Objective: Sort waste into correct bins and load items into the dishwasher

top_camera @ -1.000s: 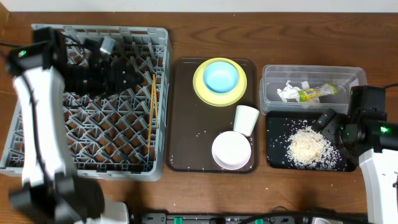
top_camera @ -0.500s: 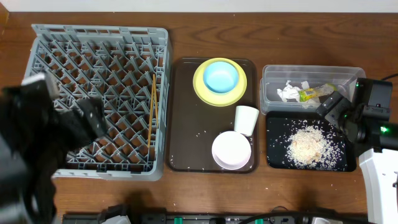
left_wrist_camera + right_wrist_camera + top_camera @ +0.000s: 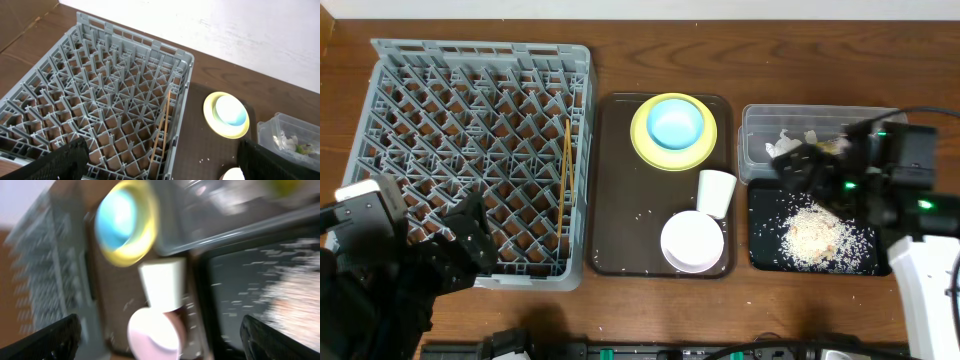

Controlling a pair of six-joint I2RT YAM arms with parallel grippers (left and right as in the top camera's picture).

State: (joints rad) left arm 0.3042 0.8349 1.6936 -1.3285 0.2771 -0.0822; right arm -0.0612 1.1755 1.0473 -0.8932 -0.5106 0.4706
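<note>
the white cup (image 3: 715,191) lay left of the spread, empty right fingers (image 3: 270,340), far from the spread left fingers (image 3: 55,162).

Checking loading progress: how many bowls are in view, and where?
2. The blue bowl sits on the yellow plate at the far end of the brown tray; the white bowl sits at the tray's near end, by the white cup. None appears hidden.
</note>
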